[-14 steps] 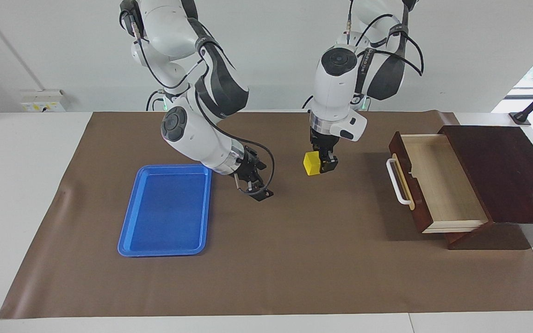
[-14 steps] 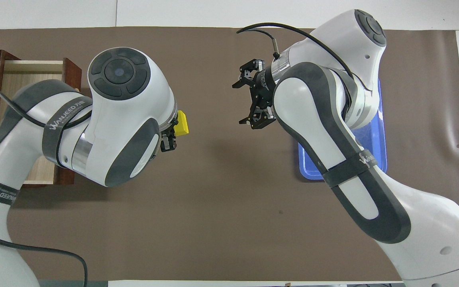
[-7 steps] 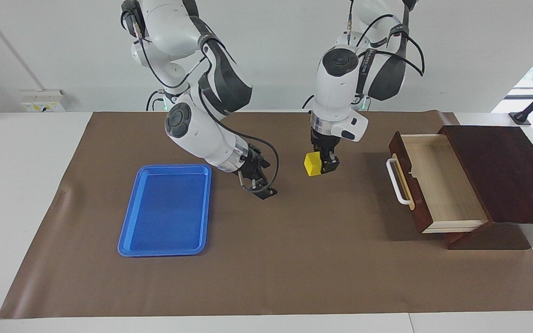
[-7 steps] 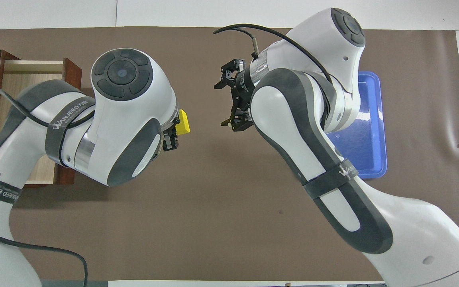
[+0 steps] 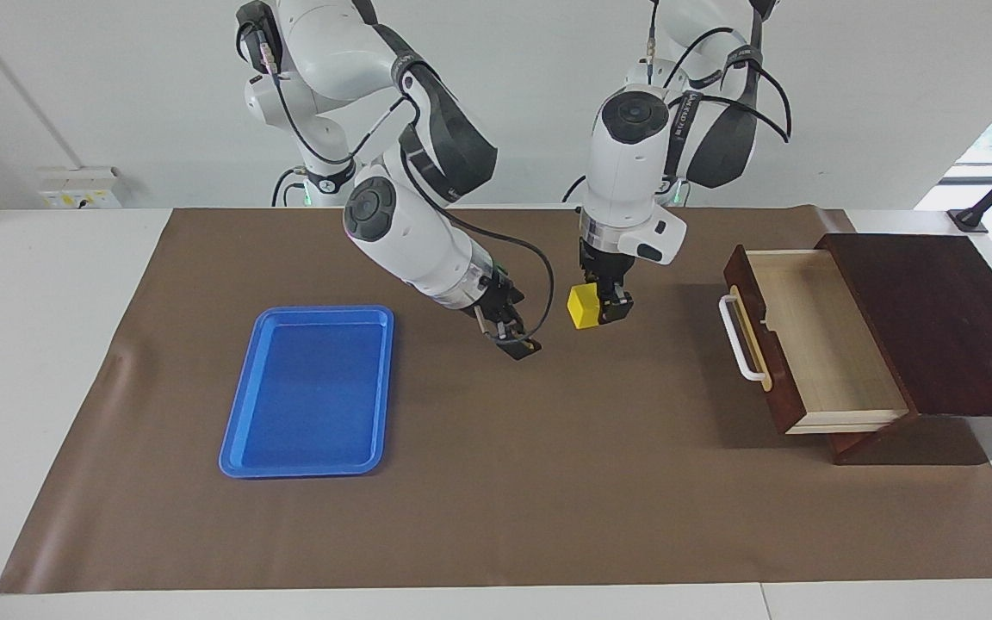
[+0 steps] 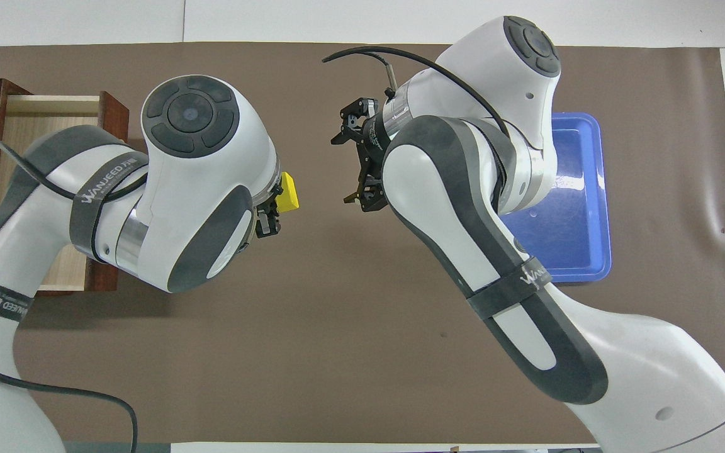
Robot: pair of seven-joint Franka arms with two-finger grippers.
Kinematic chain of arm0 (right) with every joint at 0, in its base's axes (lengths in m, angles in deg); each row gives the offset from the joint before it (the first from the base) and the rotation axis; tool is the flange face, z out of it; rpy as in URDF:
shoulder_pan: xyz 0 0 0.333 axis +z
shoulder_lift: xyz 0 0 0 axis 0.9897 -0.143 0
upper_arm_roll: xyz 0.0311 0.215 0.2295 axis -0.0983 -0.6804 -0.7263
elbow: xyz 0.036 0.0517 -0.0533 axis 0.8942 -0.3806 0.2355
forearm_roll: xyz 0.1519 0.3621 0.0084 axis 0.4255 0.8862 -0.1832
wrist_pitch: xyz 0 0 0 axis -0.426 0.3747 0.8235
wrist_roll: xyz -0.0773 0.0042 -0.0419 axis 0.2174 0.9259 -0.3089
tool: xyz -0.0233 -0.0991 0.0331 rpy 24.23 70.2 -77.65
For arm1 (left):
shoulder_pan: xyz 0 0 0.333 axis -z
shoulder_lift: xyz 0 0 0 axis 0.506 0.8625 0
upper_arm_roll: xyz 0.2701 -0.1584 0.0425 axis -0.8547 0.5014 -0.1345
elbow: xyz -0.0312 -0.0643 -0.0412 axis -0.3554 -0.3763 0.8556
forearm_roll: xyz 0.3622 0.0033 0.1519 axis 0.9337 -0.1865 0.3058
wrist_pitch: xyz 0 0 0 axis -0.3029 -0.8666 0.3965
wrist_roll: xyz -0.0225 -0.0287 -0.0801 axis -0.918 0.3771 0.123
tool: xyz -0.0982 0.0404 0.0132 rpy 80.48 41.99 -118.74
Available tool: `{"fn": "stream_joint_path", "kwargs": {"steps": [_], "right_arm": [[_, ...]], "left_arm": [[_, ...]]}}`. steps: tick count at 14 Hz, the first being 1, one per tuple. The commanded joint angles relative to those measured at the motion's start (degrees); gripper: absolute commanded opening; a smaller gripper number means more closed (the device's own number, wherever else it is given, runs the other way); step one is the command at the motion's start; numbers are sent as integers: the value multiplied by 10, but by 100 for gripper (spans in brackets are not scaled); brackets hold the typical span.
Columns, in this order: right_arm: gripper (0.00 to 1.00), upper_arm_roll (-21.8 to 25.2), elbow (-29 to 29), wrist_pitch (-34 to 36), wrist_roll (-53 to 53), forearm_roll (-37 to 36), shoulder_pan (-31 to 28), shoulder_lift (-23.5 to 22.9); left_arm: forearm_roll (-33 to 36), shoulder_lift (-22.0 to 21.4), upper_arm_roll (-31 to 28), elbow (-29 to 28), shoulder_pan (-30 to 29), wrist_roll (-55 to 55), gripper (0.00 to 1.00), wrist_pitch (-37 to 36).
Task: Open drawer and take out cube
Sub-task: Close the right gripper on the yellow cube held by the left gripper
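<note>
The yellow cube [image 5: 583, 306] is held in the air by my left gripper [image 5: 597, 310], which is shut on it over the brown mat between the drawer and the blue tray. It also shows in the overhead view [image 6: 289, 192] at the left gripper [image 6: 278, 206]. The dark wooden drawer [image 5: 815, 344] stands pulled open, its pale inside bare, its white handle [image 5: 738, 340] facing the middle of the table. My right gripper [image 5: 517, 340] is open and empty, tilted toward the cube, a short gap from it; in the overhead view the right gripper [image 6: 354, 160] has its fingers spread wide.
A flat blue tray [image 5: 242, 405] lies on the mat toward the right arm's end, partly under the right arm in the overhead view [image 6: 589, 189]. The dark wooden box [image 5: 935, 319] sits at the left arm's end. The brown mat [image 5: 548, 482] covers the table.
My right gripper has moved from beside the blue tray toward the cube and risen a little, staying open. My left gripper holds the cube almost still.
</note>
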Motion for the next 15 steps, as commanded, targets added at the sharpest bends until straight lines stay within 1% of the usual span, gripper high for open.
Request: {"fn": "stream_joint_path", "kwargs": {"steps": [1, 3, 6, 10, 15], "right_arm": [[100, 1, 18, 2, 9, -12, 12, -5], [100, 2, 15, 3, 14, -23, 26, -2], [100, 2, 8, 13, 38, -36, 20, 8], [100, 4, -26, 8, 51, -35, 18, 28], [100, 4, -17, 25, 53, -26, 14, 27]], "left_arm": [[-5, -2, -5, -8, 0, -4, 0, 14], [-5, -2, -6, -8, -2, -4, 0, 15], [-5, -2, -7, -8, -2, -2, 0, 19], [-5, -2, -6, -9, -2, -2, 0, 23], [-5, -3, -7, -14, -5, 0, 0, 26]]}}
